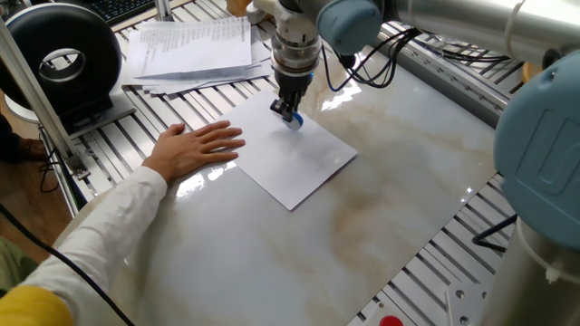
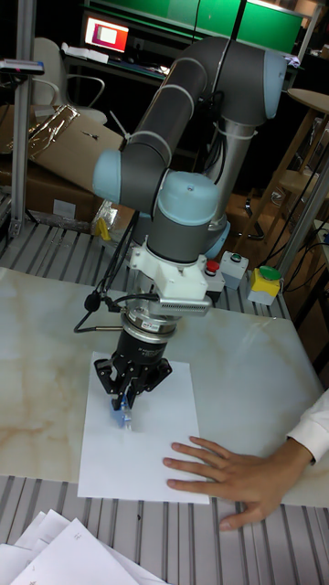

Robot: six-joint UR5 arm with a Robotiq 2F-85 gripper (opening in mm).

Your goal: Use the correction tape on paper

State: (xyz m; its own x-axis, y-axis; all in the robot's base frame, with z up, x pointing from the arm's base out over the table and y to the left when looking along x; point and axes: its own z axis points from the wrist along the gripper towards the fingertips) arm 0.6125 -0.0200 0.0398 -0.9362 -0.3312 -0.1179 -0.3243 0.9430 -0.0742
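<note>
While my claw points straight down over the far part of the white paper, its two fingers are closed on the correction tape, a small blue and clear dispenser that sticks out just below my fingertips. In the tall fixed view the same claw pinches the correction tape with the tip of the dispenser at the sheet's surface, near the left edge of the paper as that camera sees it; I cannot tell for sure whether the tip presses down or only grazes it. The paper lies flat on the pale marbled table, its sides roughly parallel to the table's edges. A person's hand rests palm down with fingers spread, its fingertips on the near-left edge of the paper, and the white sleeve runs back toward the lower left corner. In the tall view that hand lies on the lower right corner of the sheet, well apart from my claw. Beyond the paper, on the slotted metal frame, sits a stack of printed papers, and to the left of it a round black device. Black cables loop beside my wrist.
</note>
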